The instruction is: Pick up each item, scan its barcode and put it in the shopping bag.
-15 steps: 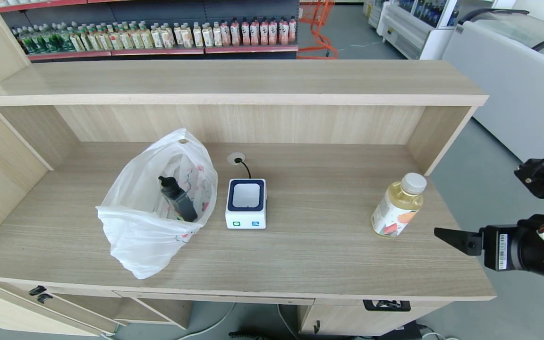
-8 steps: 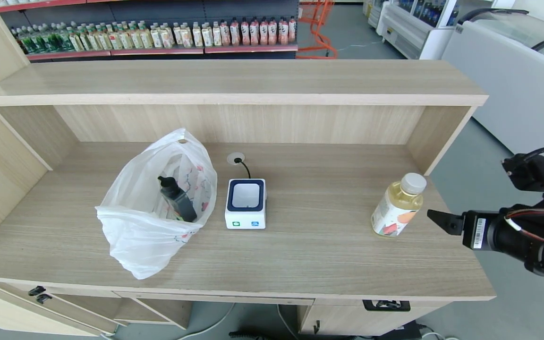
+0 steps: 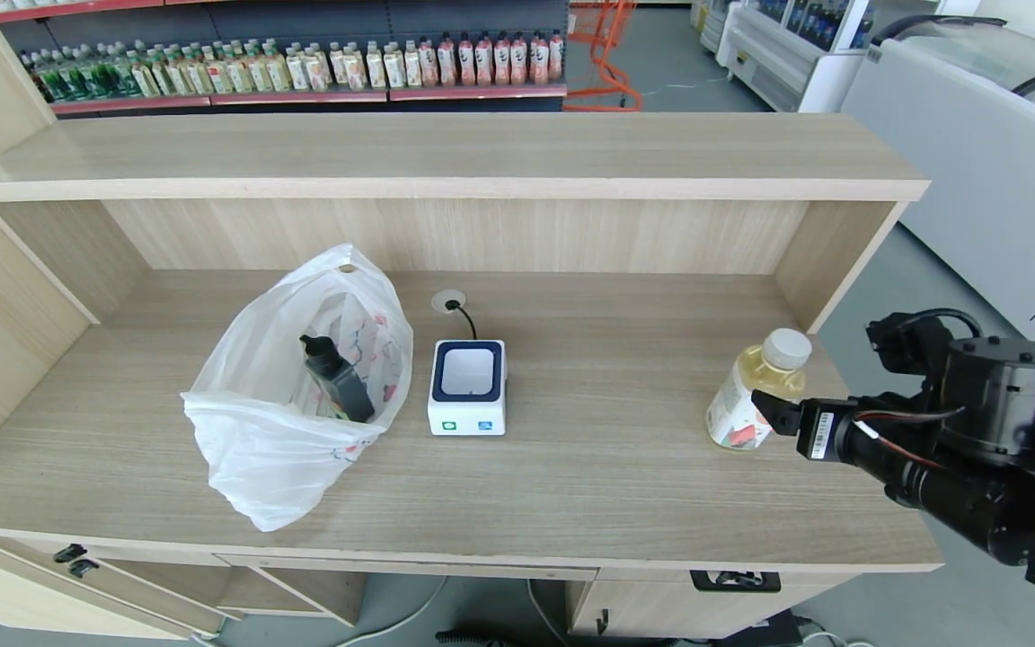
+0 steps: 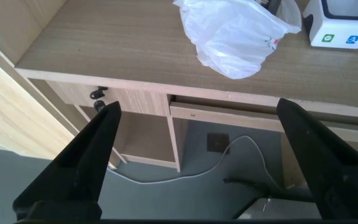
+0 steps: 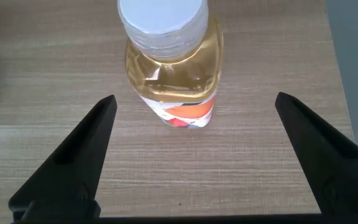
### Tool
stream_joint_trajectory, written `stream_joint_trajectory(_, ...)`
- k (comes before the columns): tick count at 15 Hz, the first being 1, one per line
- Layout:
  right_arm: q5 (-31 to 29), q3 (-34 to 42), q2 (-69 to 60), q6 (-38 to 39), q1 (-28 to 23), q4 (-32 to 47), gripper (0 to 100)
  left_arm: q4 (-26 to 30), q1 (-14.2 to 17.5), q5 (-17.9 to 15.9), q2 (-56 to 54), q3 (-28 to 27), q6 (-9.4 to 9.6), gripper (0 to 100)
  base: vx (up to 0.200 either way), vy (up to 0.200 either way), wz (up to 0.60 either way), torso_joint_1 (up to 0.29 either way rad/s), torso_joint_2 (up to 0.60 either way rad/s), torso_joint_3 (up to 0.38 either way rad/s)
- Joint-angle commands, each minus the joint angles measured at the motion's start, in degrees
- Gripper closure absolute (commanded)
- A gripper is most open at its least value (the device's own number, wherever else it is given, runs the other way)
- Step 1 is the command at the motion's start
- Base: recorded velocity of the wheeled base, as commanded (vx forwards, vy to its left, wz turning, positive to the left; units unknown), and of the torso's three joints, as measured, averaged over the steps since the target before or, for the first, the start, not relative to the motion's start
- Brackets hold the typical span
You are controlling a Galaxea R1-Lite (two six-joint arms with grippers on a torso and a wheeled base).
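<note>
Head view: right gripper (image 3: 776, 415) has moved in from the right to just beside the bottle (image 3: 751, 394), fingers (image 5: 82, 152) spread wide.

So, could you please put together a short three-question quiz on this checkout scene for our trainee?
1. True or false: the bottle lies on its side on the counter.
2. What stands on the counter between the shopping bag and the bottle?
A. the scanner
B. a wire basket
C. a cup
3. Fill in the gap: the right gripper, facing the bottle, is ___ (open or shut).

Key: 1 false, the bottle stands upright with its white cap on top. 2 A. 3 open.
</note>
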Motion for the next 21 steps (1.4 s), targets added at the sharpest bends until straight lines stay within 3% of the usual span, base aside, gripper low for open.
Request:
stream_joint_trajectory(1, -0.04, -0.04, 5.22, -0.27, 2.29, -2.66, 0, 0.0, -0.04, 0.01, -0.02, 0.0, 0.02, 0, 0.0, 0.0, 0.0, 0.0, 0.0, 0.0)
stream_joint_trajectory(10, -0.56, -3.38, 16.03, -5.36, 2.46, -15.06, 0, 0.0, -0.04, 0.01, -0.02, 0.0, 0.02, 0, 0.0, 0.0, 0.0, 0.0, 0.0, 0.0)
stream_joint_trajectory(19, -0.3, -9.27, 22.97, -7.91, 2.55, -19.01, 0, 0.0, 0.05, 0.01, -0.02, 0.0, 0.02, 0, 0.0, 0.0, 0.0, 0.0, 0.0, 0.0)
stream_joint_trajectory(20, -0.3, -9.8, 23.06, -8.7, 2.46, -19.1, 100, 0.0, 0.05, 0.01, 0.06, 0.0, 0.02, 0, 0.0, 0.0, 0.0, 0.0, 0.0, 0.0)
stream_joint_trajectory(21, -0.21, -10.33, 23.06, -9.76, 2.38, -19.1, 100, 0.0, 0.05, 0.01, -0.02, 0.0, 0.02, 0, 0.0, 0.0, 0.0, 0.0, 0.0, 0.0)
